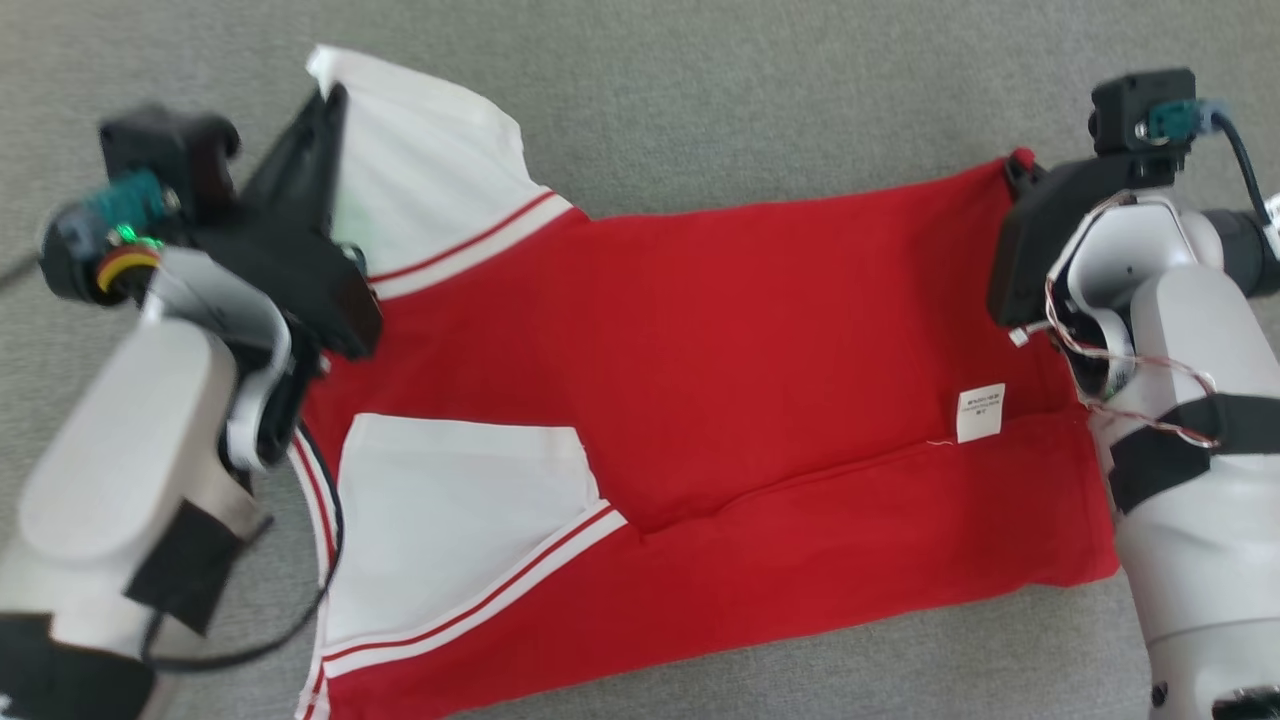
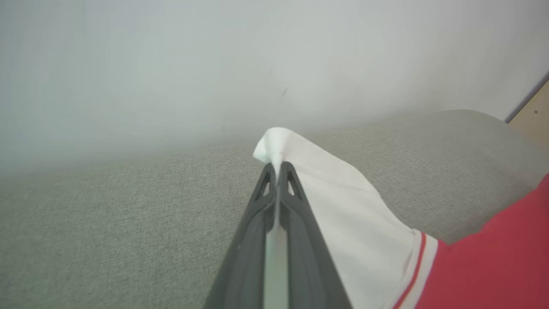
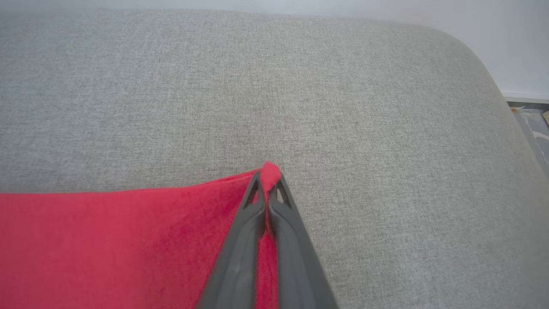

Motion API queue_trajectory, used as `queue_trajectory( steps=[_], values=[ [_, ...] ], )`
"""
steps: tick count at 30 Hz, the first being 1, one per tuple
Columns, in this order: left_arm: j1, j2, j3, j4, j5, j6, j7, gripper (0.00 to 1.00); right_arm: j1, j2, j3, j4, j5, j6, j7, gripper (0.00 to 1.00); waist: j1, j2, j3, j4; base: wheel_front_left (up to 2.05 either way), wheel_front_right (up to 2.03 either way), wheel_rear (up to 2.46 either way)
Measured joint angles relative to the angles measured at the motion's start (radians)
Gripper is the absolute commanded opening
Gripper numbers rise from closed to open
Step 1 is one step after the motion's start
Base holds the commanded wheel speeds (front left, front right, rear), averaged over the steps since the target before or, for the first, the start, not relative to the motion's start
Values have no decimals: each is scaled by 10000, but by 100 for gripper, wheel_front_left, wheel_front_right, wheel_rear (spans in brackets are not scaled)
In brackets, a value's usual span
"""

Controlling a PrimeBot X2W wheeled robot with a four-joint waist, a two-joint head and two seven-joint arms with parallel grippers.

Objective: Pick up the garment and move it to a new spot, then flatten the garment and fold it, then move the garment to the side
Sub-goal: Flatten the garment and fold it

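The garment [image 1: 700, 330] lies spread on the grey cushion [image 1: 700, 90], left claw [image 1: 335, 98] pinched tight on its white sleeve tip [image 2: 274, 141], right claw [image 1: 1018, 168] on its red hem corner [image 3: 270, 169]; I'd lift both evenly, holding that far edge taut while folding it over

Cushion [image 1: 700, 100]: grey woven upholstery, evenly lit, far edge rounded, falling away at the right end. Wall [image 2: 171, 64]: plain, pale, matt, directly behind the far edge. Far right: light wooden panel [image 2: 534, 116], pale skirting strip [image 3: 525, 98], mottled grey floor [image 3: 536, 128] below it.
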Motion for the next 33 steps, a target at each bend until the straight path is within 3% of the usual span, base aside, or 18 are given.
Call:
queue_trajectory(
  steps=[12,19,33],
  values=[
    [2834,-692,-56,-1158,-29,278,-2222,0,1629,-608,94,19,232,-2,-1611,0,-1,-1,-1149,631,0,0,0],
    [4690,-1080,113,-1914,-360,247,-2405,0,2626,-777,-148,48,92,-2,-2044,0,-3,-1,-1802,1085,0,0,0],
    [6610,-1287,-313,-1810,-520,-408,-2447,0,3929,-999,-376,-128,-219,-2,-1595,0,-3,-1,-2608,1577,0,0,0]
  ],
)
